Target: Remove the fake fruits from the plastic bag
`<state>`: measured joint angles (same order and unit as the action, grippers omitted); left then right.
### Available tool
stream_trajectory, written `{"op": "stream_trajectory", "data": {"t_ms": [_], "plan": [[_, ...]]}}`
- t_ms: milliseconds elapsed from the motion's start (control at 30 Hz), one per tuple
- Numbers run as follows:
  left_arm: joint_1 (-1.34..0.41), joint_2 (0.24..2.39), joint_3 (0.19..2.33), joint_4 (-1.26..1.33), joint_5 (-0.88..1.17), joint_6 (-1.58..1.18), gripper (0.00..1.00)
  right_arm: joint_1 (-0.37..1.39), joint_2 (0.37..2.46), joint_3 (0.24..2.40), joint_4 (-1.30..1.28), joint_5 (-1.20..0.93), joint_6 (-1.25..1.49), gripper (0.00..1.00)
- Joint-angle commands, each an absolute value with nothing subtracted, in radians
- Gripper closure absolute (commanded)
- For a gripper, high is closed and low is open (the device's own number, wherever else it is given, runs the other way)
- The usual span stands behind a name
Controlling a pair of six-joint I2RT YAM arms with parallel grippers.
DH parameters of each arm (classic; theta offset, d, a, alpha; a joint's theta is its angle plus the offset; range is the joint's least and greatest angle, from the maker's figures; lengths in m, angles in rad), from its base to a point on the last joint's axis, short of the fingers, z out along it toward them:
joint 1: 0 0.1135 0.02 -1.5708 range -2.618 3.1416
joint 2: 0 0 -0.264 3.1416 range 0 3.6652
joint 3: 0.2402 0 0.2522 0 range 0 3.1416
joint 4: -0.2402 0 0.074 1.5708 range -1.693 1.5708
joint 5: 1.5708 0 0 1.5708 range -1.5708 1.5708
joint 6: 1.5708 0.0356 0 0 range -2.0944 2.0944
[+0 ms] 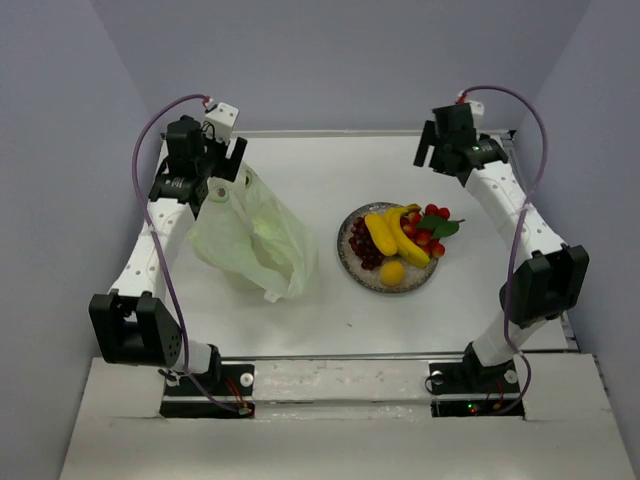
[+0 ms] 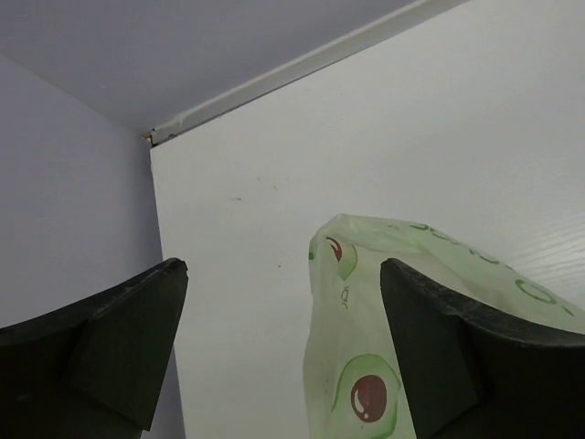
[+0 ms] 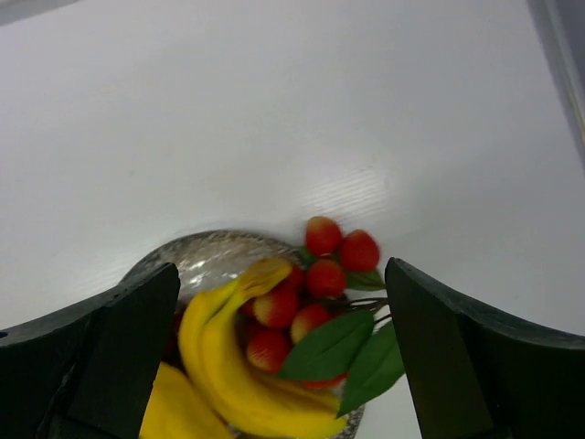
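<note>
Two bananas (image 1: 392, 236), a red berry bunch (image 1: 428, 226), dark grapes (image 1: 362, 246) and a round yellow fruit (image 1: 392, 272) lie on the speckled plate (image 1: 370, 281). The plastic bag (image 1: 255, 240) stands well apart at left. Left gripper (image 2: 283, 274): jaws spread wide, gripping nothing, bag beside one finger. Right gripper (image 3: 283, 274): jaws spread wide, empty, above the plate.

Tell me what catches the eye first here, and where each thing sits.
The bright fake fruits stand out: yellow bananas, red berry bunch, dark grapes and a small orange fruit, heaped on a speckled plate right of centre on the table. Left of it slumps the pale green plastic bag, printed with avocados, by the open left gripper.
</note>
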<state>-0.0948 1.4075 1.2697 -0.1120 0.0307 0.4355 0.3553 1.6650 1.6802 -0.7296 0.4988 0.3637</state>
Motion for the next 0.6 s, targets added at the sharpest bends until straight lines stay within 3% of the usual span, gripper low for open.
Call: {"op": "stream_trajectory", "data": {"t_ms": [0,167,400,567], "plan": [[-0.097,1.402,1.423,-0.263,0.071,0.416,0.01,0.165,1.666,1.697,-0.811,0.373,0.451,0.00],[-0.084,1.388,1.531,-0.396,0.089,0.410,0.01,-0.084,1.681,1.646,-0.819,0.241,0.520,0.00],[0.023,1.342,1.585,-0.532,0.028,0.454,0.01,-0.184,1.727,1.644,-0.865,0.218,0.538,0.00],[0.205,1.278,1.425,-0.508,-0.049,0.472,0.01,-0.184,1.758,1.654,-0.900,0.265,0.535,0.00]]}}
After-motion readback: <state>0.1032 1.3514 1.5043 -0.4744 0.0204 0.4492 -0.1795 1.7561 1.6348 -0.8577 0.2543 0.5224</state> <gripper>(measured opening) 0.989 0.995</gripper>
